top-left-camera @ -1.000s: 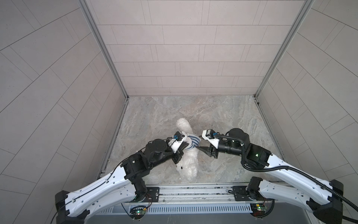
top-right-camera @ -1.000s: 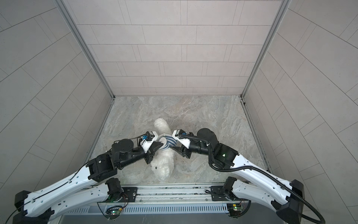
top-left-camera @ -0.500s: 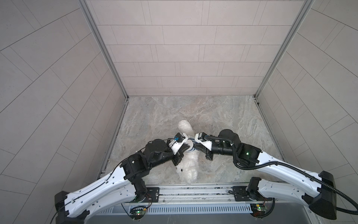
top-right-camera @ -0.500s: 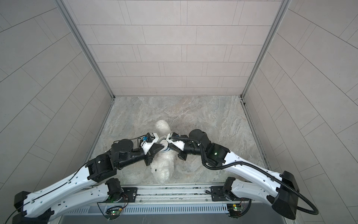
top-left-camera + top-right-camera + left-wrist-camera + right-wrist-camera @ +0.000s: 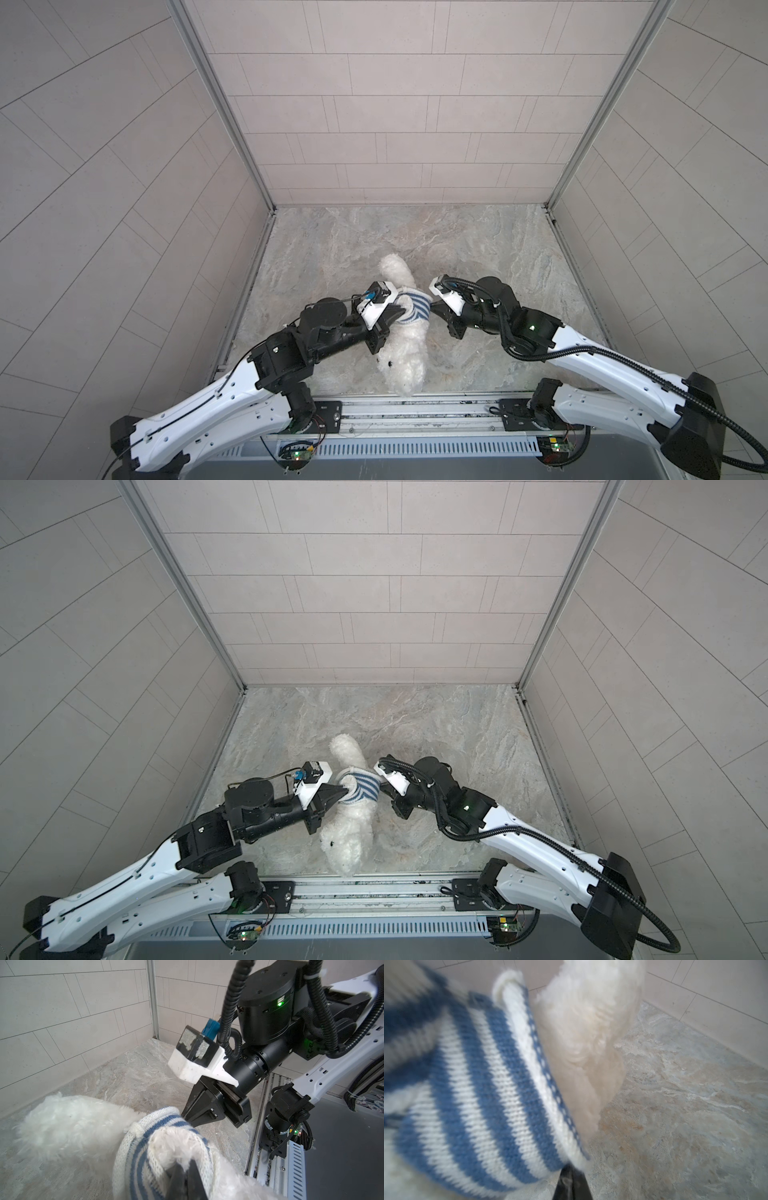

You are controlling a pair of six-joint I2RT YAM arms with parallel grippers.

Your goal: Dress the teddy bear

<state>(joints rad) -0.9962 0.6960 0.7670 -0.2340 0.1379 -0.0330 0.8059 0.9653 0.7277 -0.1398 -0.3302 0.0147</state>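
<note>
Desk [image 5: 478, 249]: marbled slab inside tiled walls; only the bear and its shirt lie on it.

Teddy bear [image 5: 405, 353]: lies near the front rail between the two arms. Its head is towards the rail and one fluffy limb points away to the back wall.

Striped shirt [image 5: 411, 309]: blue-and-white knit, bunched into a narrow band round the bear's middle. It is not yet spread over the body, and one paw sits in a sleeve opening.

Left end effector [image 5: 395, 311]: pinched tight on the bear's paw, in the shirt's sleeve opening. The left wrist view shows the paw's fur between the fingers [image 5: 178, 1176], with the knit round it.

Right end effector [image 5: 384, 789]: clamped narrow, and the hem runs into its tips in the right wrist view, so it looks to hold an edge of the shirt.

Risk, slip: the right grip takes only a thin fold of hem, so a hard pull could tug the knit free.

Risk, drag: the bear is light and unpinned, so uneven pulls may slide or roll it towards the rail.

Risk, snag: fur caught in the knit could bunch the band tighter instead of spreading it.
</note>
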